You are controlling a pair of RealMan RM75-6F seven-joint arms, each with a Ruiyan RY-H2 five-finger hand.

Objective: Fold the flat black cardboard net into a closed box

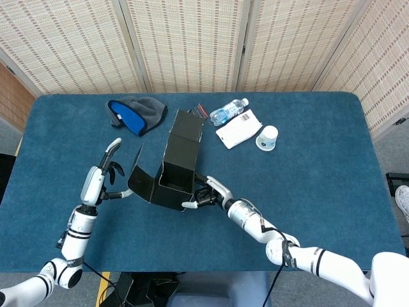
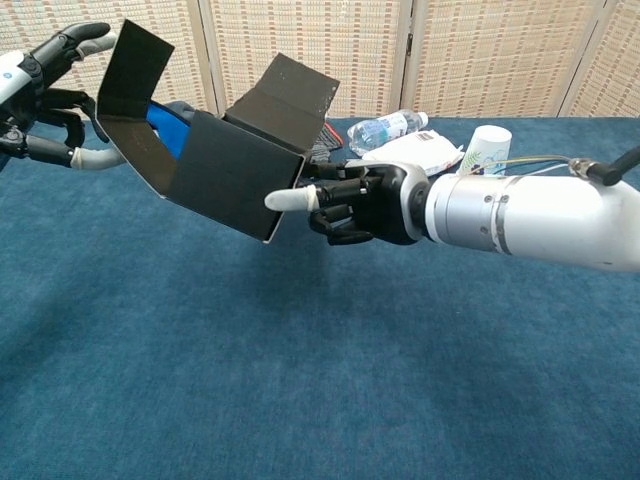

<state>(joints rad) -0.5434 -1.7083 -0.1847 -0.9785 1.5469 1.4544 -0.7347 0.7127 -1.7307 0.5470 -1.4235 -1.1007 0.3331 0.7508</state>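
Chest view: right hand [image 2: 352, 205] fingers grip box [image 2: 230, 165] edge; left hand [image 2: 45, 85] spread behind flap

— The box [image 1: 171, 171] looks like matt black cardboard, smooth. And the table [image 1: 319, 166]?
— Blue cloth, a bit fuzzy like felt. The bottle [image 1: 228, 110] is clear glossy plastic, the cup [image 1: 267, 137] looks like paper, and the hat [image 1: 137, 114] looks like soft knit.

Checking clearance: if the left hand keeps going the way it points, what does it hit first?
Probably the raised side flap of the black cardboard box; the left hand sits right beside it, contact unclear.
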